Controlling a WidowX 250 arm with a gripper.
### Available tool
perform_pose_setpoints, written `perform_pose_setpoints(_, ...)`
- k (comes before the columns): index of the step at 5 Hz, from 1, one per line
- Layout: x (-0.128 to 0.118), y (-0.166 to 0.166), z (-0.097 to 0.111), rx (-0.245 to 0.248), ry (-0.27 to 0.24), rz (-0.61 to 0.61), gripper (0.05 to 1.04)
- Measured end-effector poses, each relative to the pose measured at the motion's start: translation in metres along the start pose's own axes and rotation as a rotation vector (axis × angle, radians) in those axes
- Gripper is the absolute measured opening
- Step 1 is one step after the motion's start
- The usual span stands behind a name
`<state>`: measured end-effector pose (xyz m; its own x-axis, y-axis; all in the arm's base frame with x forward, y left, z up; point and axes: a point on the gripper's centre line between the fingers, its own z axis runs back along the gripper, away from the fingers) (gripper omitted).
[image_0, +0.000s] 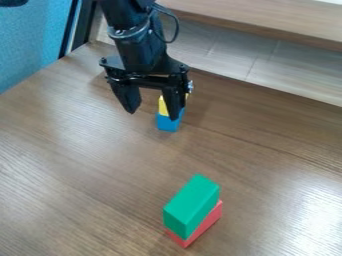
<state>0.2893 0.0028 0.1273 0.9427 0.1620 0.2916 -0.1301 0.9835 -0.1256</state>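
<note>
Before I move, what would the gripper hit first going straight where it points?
Probably the tabletop, as the gripper points down; one finger overlaps the yellow block and blue block, so it might clip those; depth's unclear.

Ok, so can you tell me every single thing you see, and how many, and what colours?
Block: one, green, resting on the red block
Red block: one, red, on the table, under the green one
Yellow block: one, yellow, on the blue block, partly behind the gripper
Blue block: one, blue, on the table, under the yellow one
Table: one, brown, under the blocks
Ledge: one, light brown, top right
Panel: one, greyish, below the ledge
Surface: one, light blue, top left
Robot arm: one, black, coming from the top
Gripper: one, black, open, by the yellow and blue blocks
</note>
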Motion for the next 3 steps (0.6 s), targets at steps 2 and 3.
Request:
perform_pose_setpoints(2, -0.0041, 0.0018, -0.0135, 0.005, 0.049, 0.016, 0.999)
perform_pose_setpoints(3, 0.0041, 0.0011, -0.015, 0.005, 0.044, 0.023, 0.999)
